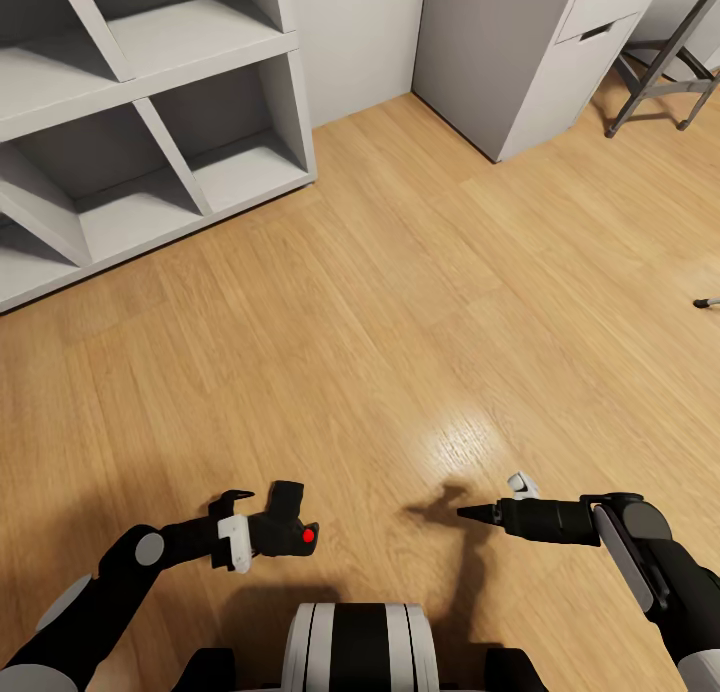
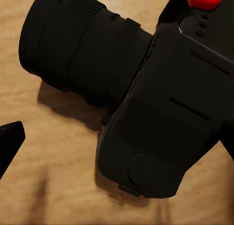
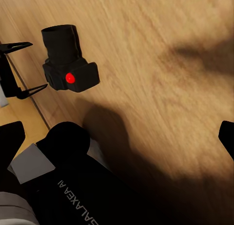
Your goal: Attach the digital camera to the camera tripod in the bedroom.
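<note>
White "GALAXEA" lettering is showing on the robot's black body. Left gripper is open beside the digital camera, which is resting on open plank floor; right gripper is hanging with fingers spread. White shelving is standing ahead-left.

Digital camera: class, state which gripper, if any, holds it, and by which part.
Neither gripper holds the digital camera; it rests on the floor. The right gripper holds nothing.

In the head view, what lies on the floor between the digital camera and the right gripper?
Between the digital camera by the left gripper and the right gripper, the head view shows bare wood floor with the arm's shadow on it.
</note>
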Motion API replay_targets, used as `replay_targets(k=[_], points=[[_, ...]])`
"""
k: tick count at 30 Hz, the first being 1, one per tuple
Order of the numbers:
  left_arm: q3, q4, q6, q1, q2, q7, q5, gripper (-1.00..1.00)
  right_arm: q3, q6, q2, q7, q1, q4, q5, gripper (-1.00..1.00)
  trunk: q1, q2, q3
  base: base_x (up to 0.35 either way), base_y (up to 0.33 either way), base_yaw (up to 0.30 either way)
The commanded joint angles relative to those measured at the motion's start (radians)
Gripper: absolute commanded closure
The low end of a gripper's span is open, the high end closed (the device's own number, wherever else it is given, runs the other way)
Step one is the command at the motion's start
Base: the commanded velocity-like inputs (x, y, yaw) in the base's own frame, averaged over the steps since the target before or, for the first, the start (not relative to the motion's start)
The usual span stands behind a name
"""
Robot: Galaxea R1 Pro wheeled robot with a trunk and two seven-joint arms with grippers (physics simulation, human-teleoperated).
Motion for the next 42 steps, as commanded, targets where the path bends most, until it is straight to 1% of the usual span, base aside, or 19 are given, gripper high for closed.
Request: replay_targets(k=[1, 11, 22, 28, 30, 31, 35, 42], points=[[-0.001, -0.001, -0.006, 0.000, 0.000, 0.000, -0.008, -1.00, -0.001, 0.003, 0.000, 0.005, 0.000, 0.000, 0.003, -1.00, 0.000, 0.000, -0.001, 0.000, 0.000, 0.000], [-0.002, 0.003, 0.000, 0.001, -0.002, 0.003, -0.008, -1.00, -0.001, 0.002, 0.000, 0.004, 0.000, 0.001, 0.003, -1.00, 0.000, 0.000, -0.001, 0.000, 0.000, 0.000], [-0.003, 0.075, 0.002, 0.002, -0.027, 0.017, -0.018, -1.00, 0.000, 0.000, 0.001, 0.003, 0.000, 0.001, 0.003, -1.00, 0.000, 0.000, -0.001, 0.000, 0.000, 0.000], [-0.003, 0.103, 0.003, 0.002, -0.029, 0.069, -0.021, -1.00, 0.000, 0.000, 0.002, 0.003, 0.000, 0.001, 0.003, -1.00, 0.000, 0.000, -0.001, 0.000, 0.000, 0.000], [-0.003, 0.118, 0.003, 0.002, -0.030, 0.091, -0.022, -1.00, 0.000, 0.000, 0.002, 0.003, 0.000, 0.001, 0.003, -1.00, 0.000, 0.000, -0.001, 0.000, 0.000, 0.000], [-0.003, 0.140, 0.003, -0.002, -0.030, 0.105, -0.022, -1.00, 0.000, 0.000, 0.002, 0.003, 0.000, 0.001, 0.003, -1.00, 0.000, 0.000, -0.001, 0.000, 0.000, 0.000], [-0.003, 0.168, 0.002, -0.003, -0.031, 0.112, -0.023, -1.00, -0.001, 0.000, 0.001, 0.003, 0.000, 0.001, 0.003, -1.00, 0.000, 0.000, -0.001, 0.000, 0.000, 0.000], [-0.003, 0.176, 0.000, -0.004, -0.031, 0.117, -0.023, -1.00, -0.001, 0.000, 0.002, 0.003, 0.000, 0.001, 0.003, -1.00, 0.000, 0.000, -0.001, 0.000, 0.000, 0.000]])
